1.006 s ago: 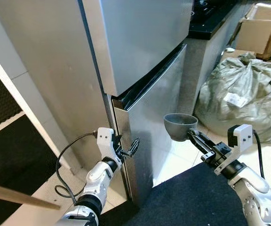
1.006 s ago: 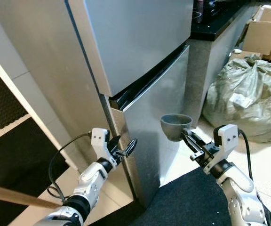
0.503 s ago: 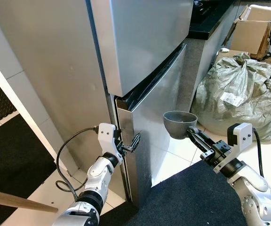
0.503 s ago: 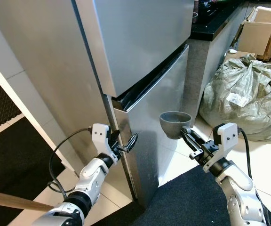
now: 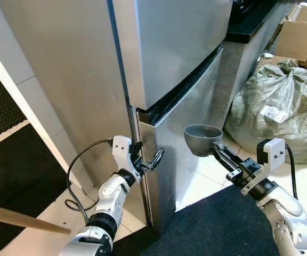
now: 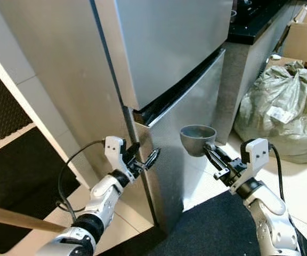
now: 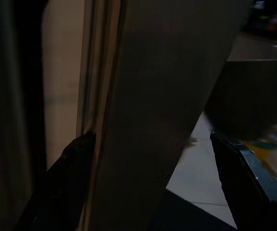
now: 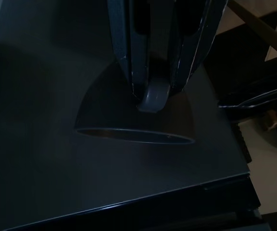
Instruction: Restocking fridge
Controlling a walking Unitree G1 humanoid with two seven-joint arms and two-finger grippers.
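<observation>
The silver fridge has an upper door [image 5: 169, 42] and a lower door [image 5: 196, 117], with a dark gap between them. My left gripper [image 5: 149, 161] is open and straddles the lower door's hinge-free edge, one finger on the front face and one behind. In the left wrist view the door edge [image 7: 143, 120] fills the space between the fingers [image 7: 73, 163]. My right gripper [image 5: 218, 153] is shut on the handle of a grey bowl [image 5: 202, 138], held upright in front of the lower door. The bowl [image 8: 133, 120] is seen from the side in the right wrist view.
A bulging grey sack [image 5: 281, 106] lies on the tiled floor to the right, with a cardboard box [image 5: 301, 37] behind it. A black counter [image 5: 249, 21] adjoins the fridge. A dark mat [image 5: 217, 229] lies underfoot. A wooden stick [image 5: 20, 218] crosses the lower left.
The whole view has shifted a little. My left gripper has stayed at the lower door's edge, reaching slightly further over its front. The bowl has stayed level in my right gripper.
</observation>
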